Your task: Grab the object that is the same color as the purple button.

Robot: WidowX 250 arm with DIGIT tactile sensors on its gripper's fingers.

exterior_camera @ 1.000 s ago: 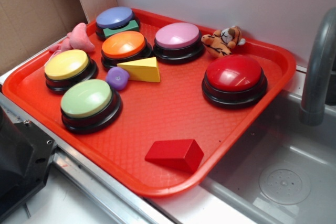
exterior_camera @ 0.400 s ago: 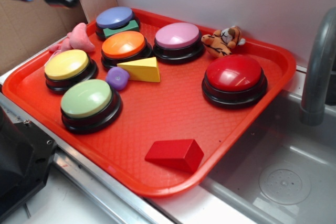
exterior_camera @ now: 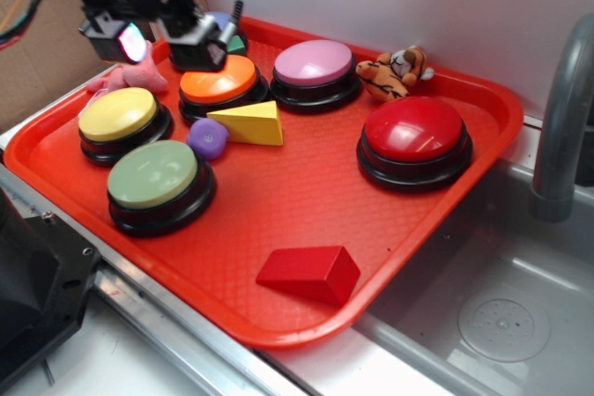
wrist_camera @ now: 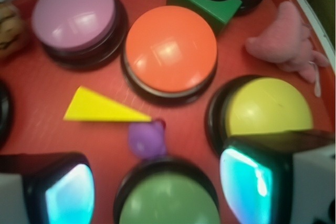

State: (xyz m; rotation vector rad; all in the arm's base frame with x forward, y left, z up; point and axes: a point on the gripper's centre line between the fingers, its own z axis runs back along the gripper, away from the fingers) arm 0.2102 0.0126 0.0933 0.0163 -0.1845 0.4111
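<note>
Since the earlier frame the tool [exterior_camera: 160,39] has come down from the upper left corner and we now see it hanging above the far left part of the red tray [exterior_camera: 278,201], in front of the farthest button [exterior_camera: 223,21] and beside the pink plush toy [exterior_camera: 139,70]. Its two fingers [wrist_camera: 262,179] stand apart with nothing between them, so we read it as released.

The small purple piece [exterior_camera: 207,137] lies on the surface, apart from the tool. It touches the thin tip of the yellow wedge block [exterior_camera: 251,124], which is at its 3 o'clock in the exterior view. The yellow button [exterior_camera: 123,118] lies at its 9 o'clock, the orange button [exterior_camera: 220,81] at 12 o'clock and the green button [exterior_camera: 156,178] at 7 o'clock.

In the wrist view the purple piece [wrist_camera: 148,139] sits low in the middle, between the two fingers, with the green button [wrist_camera: 169,198] just below it
</note>
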